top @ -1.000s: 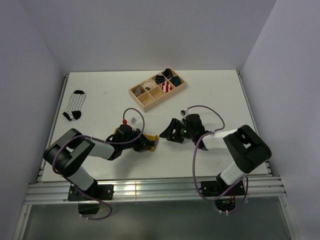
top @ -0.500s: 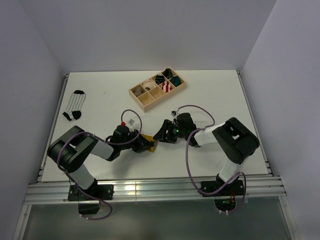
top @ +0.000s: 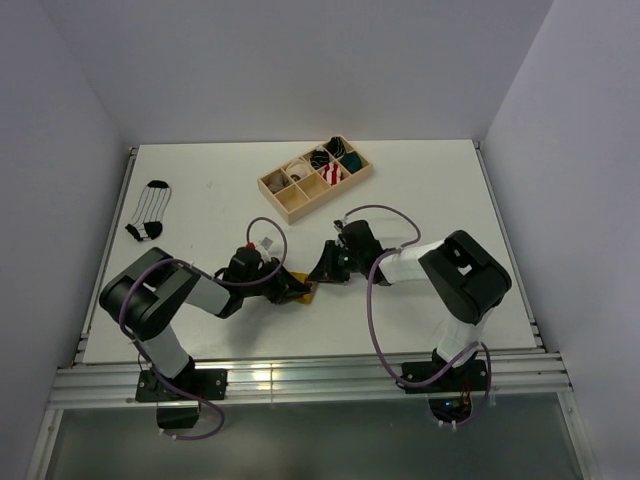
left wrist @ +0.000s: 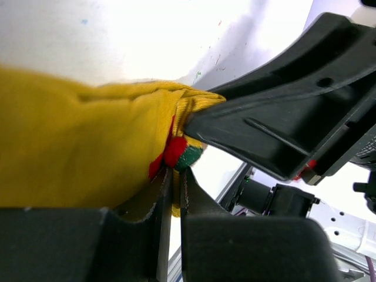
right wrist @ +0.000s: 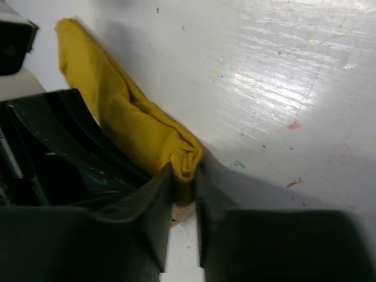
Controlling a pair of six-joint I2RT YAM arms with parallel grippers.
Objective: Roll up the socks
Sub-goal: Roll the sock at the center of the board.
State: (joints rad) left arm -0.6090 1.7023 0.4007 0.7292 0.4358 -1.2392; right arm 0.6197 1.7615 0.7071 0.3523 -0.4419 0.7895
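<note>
From above I see both arms bent in toward the middle of the table (top: 440, 190), somewhat nearer its near edge. There my left gripper (top: 291, 288) and right gripper (top: 323, 270) meet on the mustard-yellow sock (top: 304, 289), of which only a small patch shows between them. The white striped sock (top: 150, 212) lies flat by the left edge, well apart from them, and a wooden compartment tray (top: 275, 202) sits slanted near the far edge with small bundles in its cells.

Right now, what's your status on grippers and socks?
Left gripper shut on yellow sock. Right gripper shut on same sock. Striped sock lies far left, untouched. Tray behind, apart.
</note>
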